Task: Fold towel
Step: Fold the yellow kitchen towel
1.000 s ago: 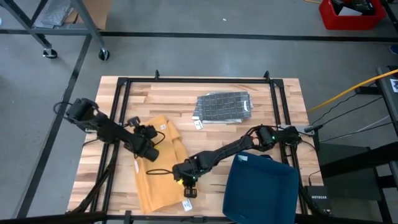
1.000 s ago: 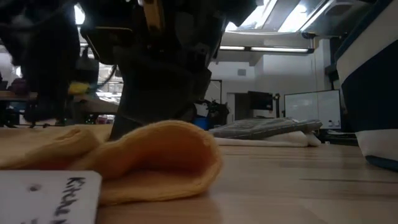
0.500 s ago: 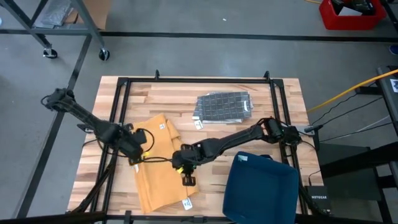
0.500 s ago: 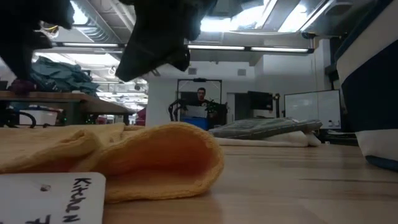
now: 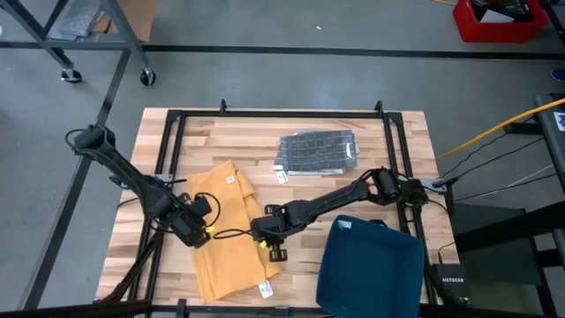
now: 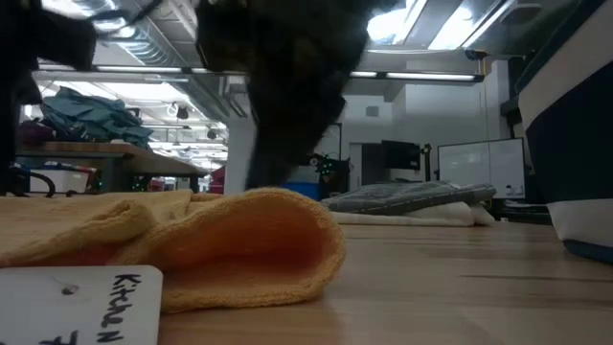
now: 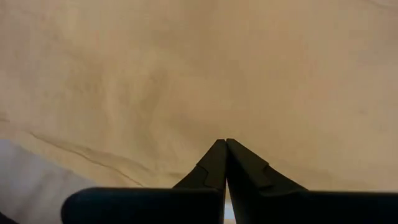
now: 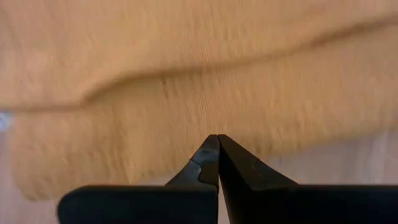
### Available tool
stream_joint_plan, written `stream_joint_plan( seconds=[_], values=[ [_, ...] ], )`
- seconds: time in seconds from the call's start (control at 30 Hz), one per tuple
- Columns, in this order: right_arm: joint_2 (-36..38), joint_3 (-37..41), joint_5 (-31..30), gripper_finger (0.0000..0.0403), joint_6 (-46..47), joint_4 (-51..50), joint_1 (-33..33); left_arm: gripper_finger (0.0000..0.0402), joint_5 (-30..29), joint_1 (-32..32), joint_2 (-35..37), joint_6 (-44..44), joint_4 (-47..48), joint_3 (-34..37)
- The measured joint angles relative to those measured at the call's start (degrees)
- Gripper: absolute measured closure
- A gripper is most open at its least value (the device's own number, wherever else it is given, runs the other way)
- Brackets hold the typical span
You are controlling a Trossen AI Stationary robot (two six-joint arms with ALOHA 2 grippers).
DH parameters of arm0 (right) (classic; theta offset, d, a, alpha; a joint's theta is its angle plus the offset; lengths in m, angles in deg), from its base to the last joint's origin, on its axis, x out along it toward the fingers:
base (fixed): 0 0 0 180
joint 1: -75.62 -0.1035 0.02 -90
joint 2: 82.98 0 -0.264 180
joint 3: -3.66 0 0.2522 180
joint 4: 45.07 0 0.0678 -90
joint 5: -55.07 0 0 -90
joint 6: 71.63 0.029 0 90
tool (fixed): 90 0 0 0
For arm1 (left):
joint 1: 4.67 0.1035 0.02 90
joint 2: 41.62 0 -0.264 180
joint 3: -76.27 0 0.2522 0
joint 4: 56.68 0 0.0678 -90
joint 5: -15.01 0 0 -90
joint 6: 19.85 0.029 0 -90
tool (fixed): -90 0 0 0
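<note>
A grey checked cloth (image 5: 316,152), folded, is lying on the wooden table (image 5: 265,132) toward its far edge, with a small white tag (image 5: 282,177) sitting just beside its near corner. A dark blue bin (image 5: 371,269) is resting at the table's near right corner. A red crate (image 5: 496,19) is standing on the floor well beyond the table, and a yellow cable (image 5: 494,128) is trailing across the floor to the right.

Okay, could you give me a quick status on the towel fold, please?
Both grippers shut, empty: left gripper at the yellow towel's left edge, right gripper at its right edge. Towel lies folded on table. Nothing in the way.
</note>
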Motion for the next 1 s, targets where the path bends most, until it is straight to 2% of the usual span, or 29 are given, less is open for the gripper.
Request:
stream_joint_plan(
  seconds=[0.13, 0.53, 0.77, 1.0],
  values=[
    [0.0, 2.1, 0.3, 0.0393, 0.0, -0.2, 0.0, 0.0401, -3.8, 0.8, -2.8, -2.1, -0.1, 0.9],
    [0.0, 4.5, 4.8, 0.0393, 0.3, 3.9, -0.2, 0.0401, -6.3, 8.1, -6.5, -0.3, -0.4, 4.6],
    [0.0, 4.5, 7.1, 0.0393, 2.1, 9.1, -1.3, 0.0401, -8.3, 14.4, -6.5, 7.6, -3.7, 7.5],
    [0.0, 4.5, 7.1, 0.0393, 2.5, 10.6, -3.3, 0.0401, -8.7, 22.5, -6.5, 19.7, -16.0, 11.4]
  ],
)
